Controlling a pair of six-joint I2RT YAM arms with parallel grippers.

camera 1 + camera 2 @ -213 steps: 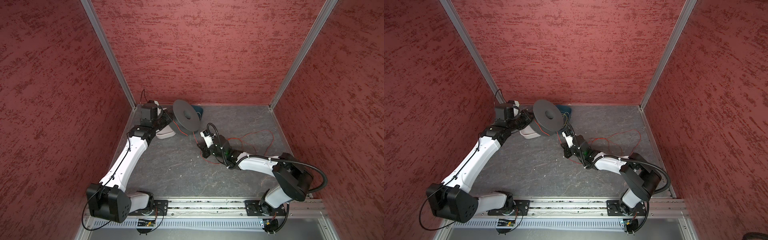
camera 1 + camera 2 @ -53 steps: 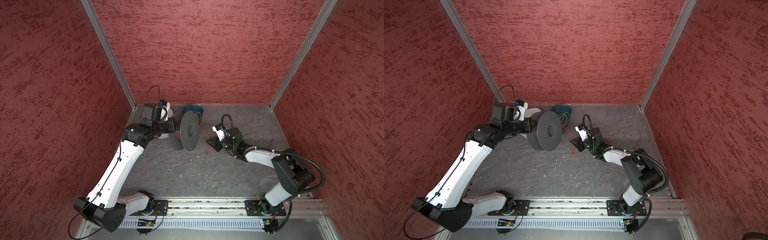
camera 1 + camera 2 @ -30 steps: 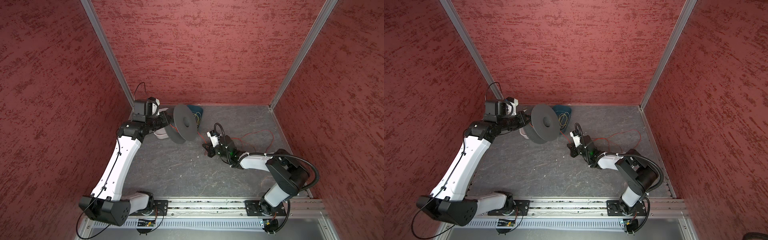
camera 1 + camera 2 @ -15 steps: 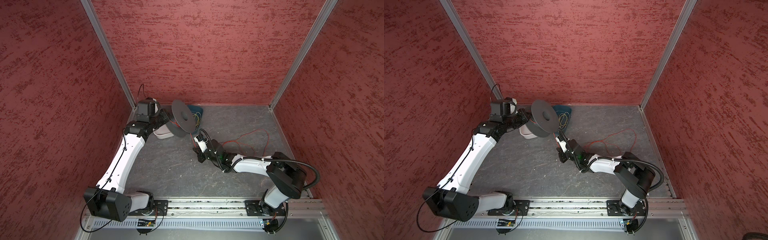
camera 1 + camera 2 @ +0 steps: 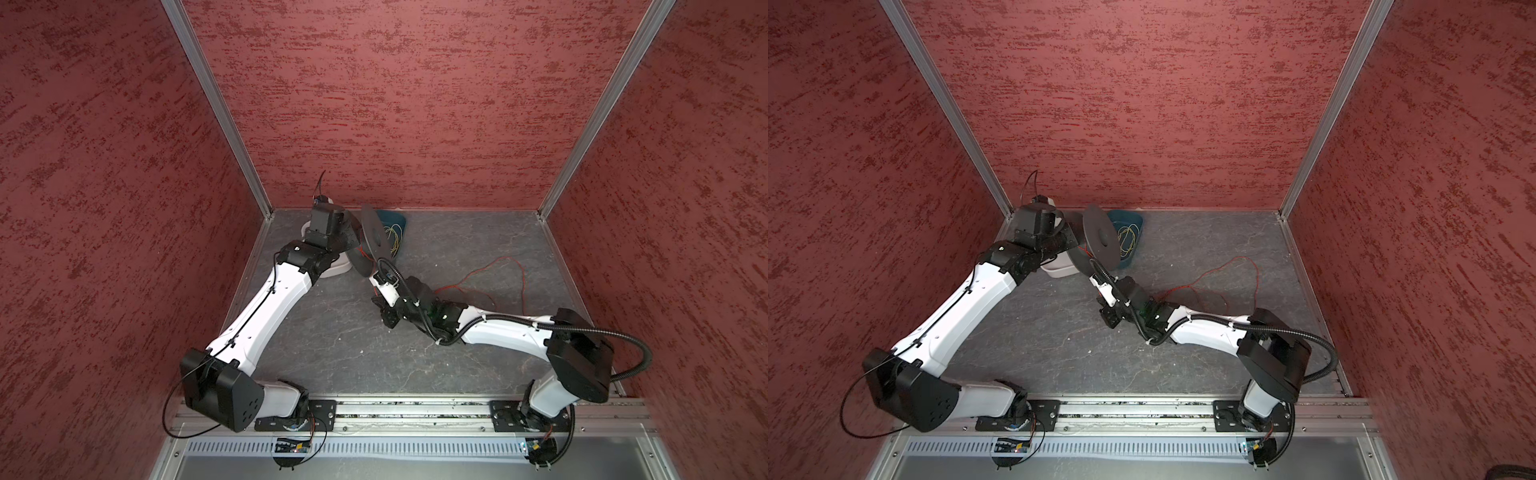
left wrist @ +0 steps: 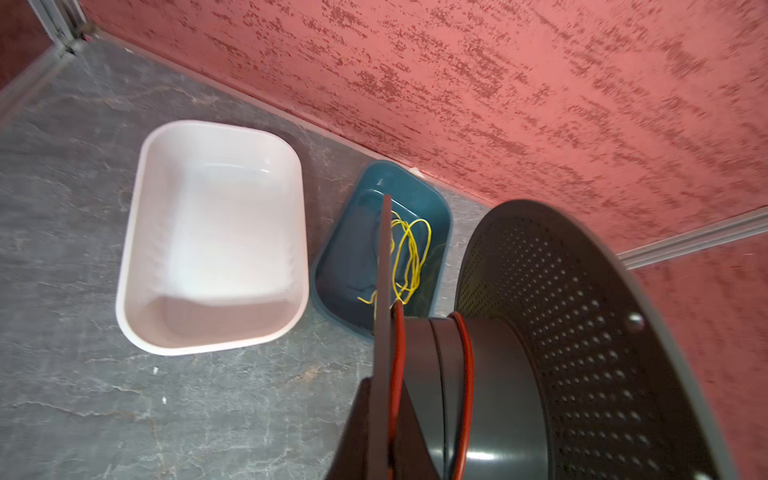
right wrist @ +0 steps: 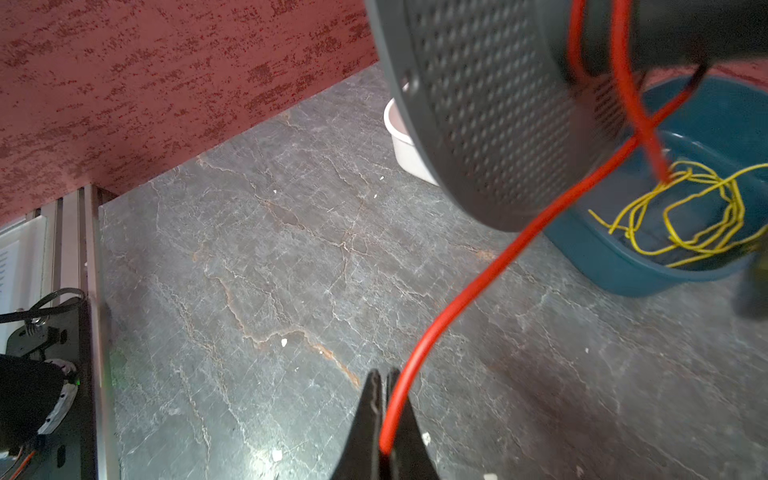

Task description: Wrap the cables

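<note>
A black spool (image 5: 376, 237) (image 5: 1100, 239) hangs tilted above the back of the floor. My left gripper (image 6: 384, 419) (image 5: 353, 243) is shut on one of its flanges (image 6: 385, 291). Red cable (image 6: 467, 374) lies in a few turns round the hub. From the spool the cable (image 7: 478, 291) runs taut down to my right gripper (image 7: 384, 399) (image 5: 388, 318) (image 5: 1111, 318), which is shut on it just below the spool. The rest of the cable (image 5: 498, 266) (image 5: 1237, 266) lies in loose loops on the floor behind the right arm.
A white tray (image 6: 216, 340) (image 5: 334, 272) and a teal tray (image 6: 440, 203) (image 7: 623, 274) holding yellow wires (image 6: 409, 249) (image 7: 685, 216) sit on the floor under the spool, against the back wall. Red walls enclose the grey floor (image 5: 332, 332) on three sides.
My right gripper has slid left and toward the front with the cable in it. The spool has turned in the left gripper, staying near the back wall.
</note>
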